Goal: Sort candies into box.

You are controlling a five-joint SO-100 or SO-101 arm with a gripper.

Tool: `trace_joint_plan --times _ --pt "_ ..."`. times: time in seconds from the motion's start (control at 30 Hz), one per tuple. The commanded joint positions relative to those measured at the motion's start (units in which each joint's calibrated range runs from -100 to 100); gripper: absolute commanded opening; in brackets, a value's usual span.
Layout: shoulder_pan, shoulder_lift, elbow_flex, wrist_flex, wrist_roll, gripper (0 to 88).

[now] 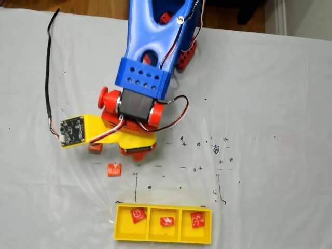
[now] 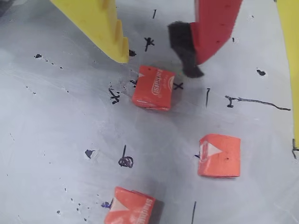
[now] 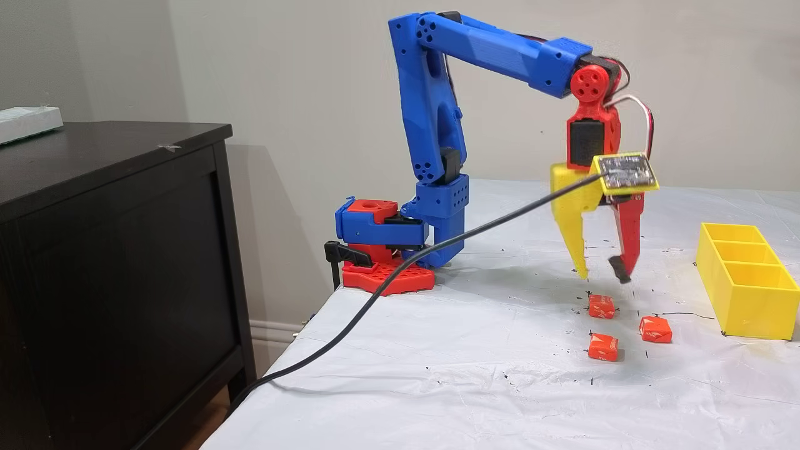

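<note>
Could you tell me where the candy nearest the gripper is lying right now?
In the wrist view, that candy lies on the white table cover just below the open gripper, with two more candies nearer the bottom edge.

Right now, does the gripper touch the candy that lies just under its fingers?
Apart. In the side fixed view the open gripper hangs above the candy, with bare table cover visible between the fingertips and the wrapper.

White lettering ran along the wrapper of the candy (image 2: 153, 87) at the wrist view's upper centre, and it read Starburst.
</note>
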Motion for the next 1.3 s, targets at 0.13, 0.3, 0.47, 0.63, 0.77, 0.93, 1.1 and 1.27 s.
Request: trace_joint_plan --times 0.13,0.3,0.47,0.63,0.77,0.93,1.1,1.27 --pt "0.2 2.5 -4.5 -0.1 -0.4 30.5" --pt "0.5 4.1 -4.9 -1.2 -0.3 29.0" --pt "0.8 6.7 -6.2 -1.6 0.0 27.5" --pt "0.8 7.9 -5.1 -2.4 0.2 26.9" --pt "0.8 8.6 -4.8 -3.5 0.0 26.4" --pt "0.2 12.1 -4.5 -5.2 -0.6 25.9" --pt "-0.1 14.0 -3.6 -6.7 -0.7 22.2" --pt "-0.2 13.5 -2.9 -7.1 -0.8 5.6"
